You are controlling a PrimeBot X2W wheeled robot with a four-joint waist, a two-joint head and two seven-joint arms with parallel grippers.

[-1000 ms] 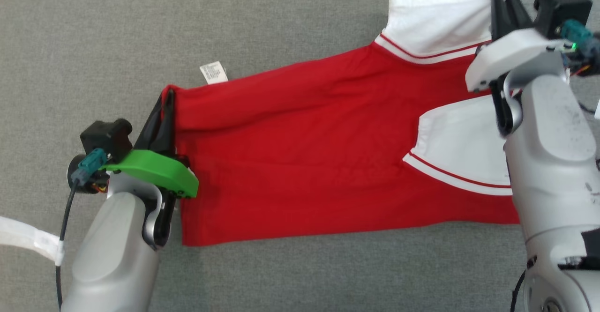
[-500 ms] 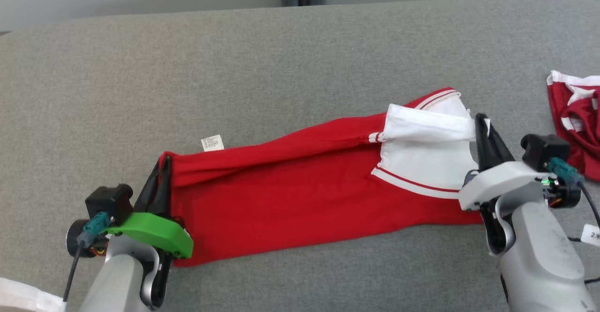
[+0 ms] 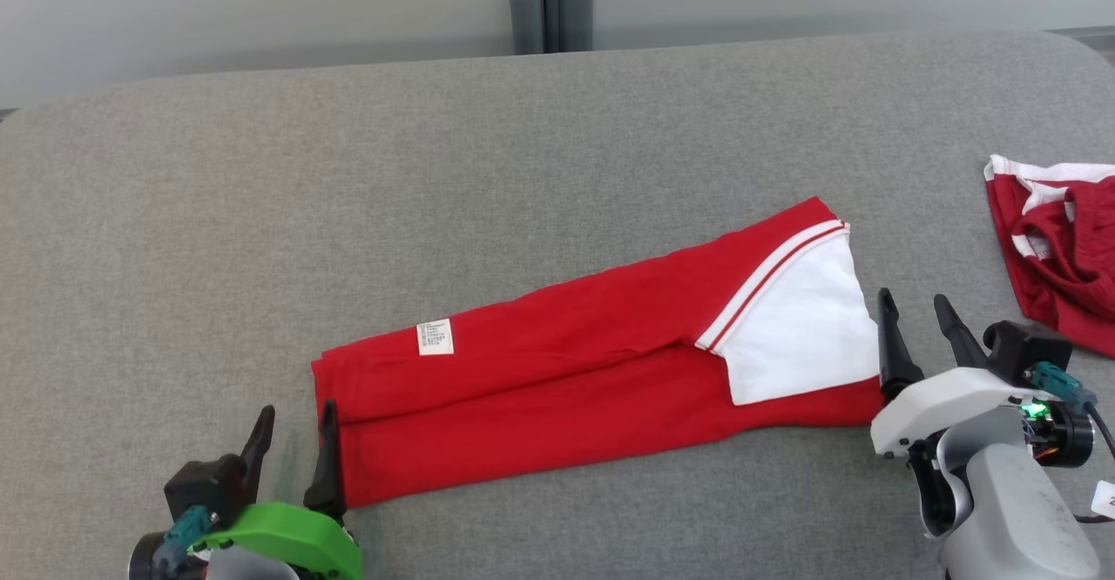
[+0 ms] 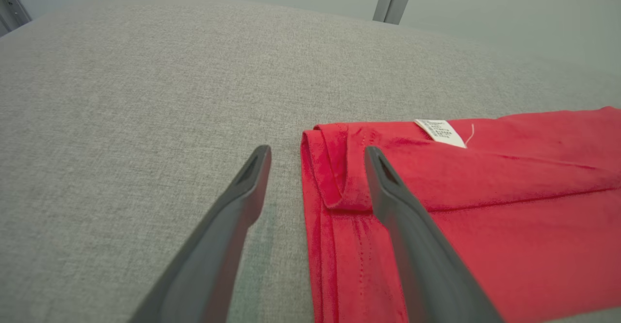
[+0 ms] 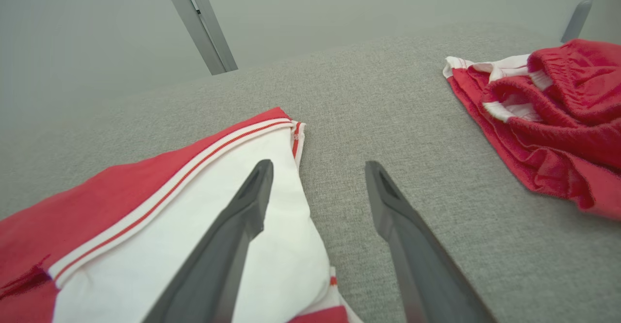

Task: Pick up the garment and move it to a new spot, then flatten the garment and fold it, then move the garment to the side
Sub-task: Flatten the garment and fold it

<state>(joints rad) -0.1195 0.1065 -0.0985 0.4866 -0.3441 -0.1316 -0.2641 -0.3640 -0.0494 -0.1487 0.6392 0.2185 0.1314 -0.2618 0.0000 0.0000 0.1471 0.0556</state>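
The red jersey T-shirt (image 3: pixel 592 371) is laid on the grey surface (image 3: pixel 523 171) as a long narrow band, slanting from its hem end at 8 o'clock in the head view to its sleeve end at 3 o'clock; a white sleeve (image 3: pixel 801 327) with thin red stripes is turned uppermost at that end, and a care label (image 3: pixel 435 337) is seen on the upper layer near the hem.

The left end effector (image 3: pixel 297 410) is held at 7 o'clock with its fingers spread and nothing gripped; in its wrist view one finger is seen over the doubled hem and the other over bare cloth of the surface; whether the hem is touched cannot be told. The right end effector (image 3: pixel 913 296) is held at 4 o'clock, likewise spread and empty, just beside the sleeve's edge.

A second red garment (image 3: pixel 1054 249) is crumpled at 3 o'clock, well apart.

The folding step is judged to be in hand, a lengthwise fold being already laid. For the next move, only the sleeve end would probably have to be pinched, by the right end effector, so that the band is drawn to the right.
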